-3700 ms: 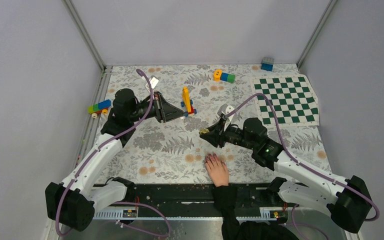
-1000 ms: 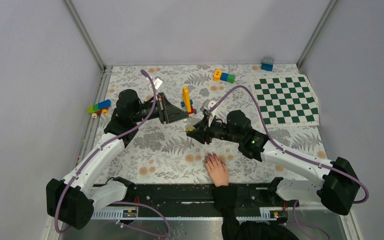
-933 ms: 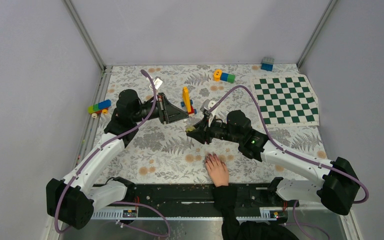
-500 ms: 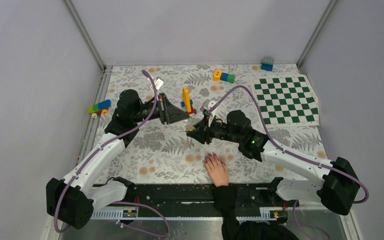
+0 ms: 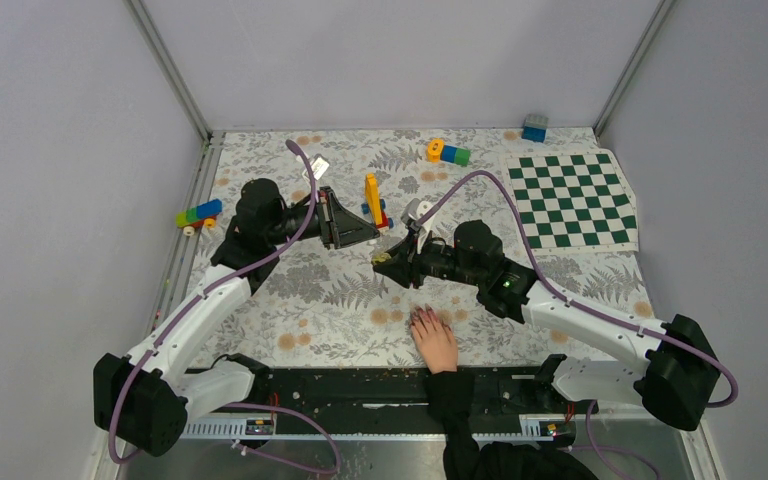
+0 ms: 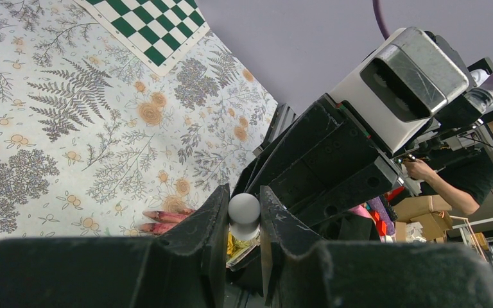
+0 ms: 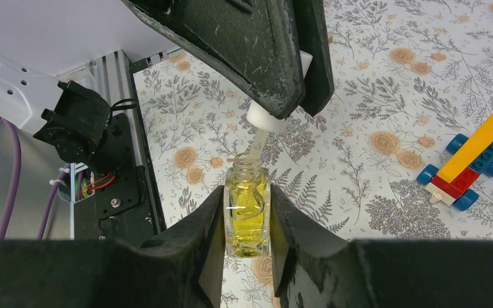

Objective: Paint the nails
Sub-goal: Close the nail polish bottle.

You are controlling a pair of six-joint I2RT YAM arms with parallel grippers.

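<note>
Your right claw is closed tight on a small bottle of yellow polish, held near the middle of the table. Your left claw is pinched shut on the white cap, whose brush stem dips into the bottle neck. If you draw the cap out off-line, the stem will likely catch the neck and twist the bottle in its grip or spill polish. A loaded brush may also drip on the table in transit. The nails, dark red, are on a pale hand lying flat at the middle of the near edge. Your right claw hangs near those fingertips, on their far side, crowding the brush's path. A yellow toy car stands just beside the left claw, toward the far edge. A checkered mat lies by the right edge.
</note>
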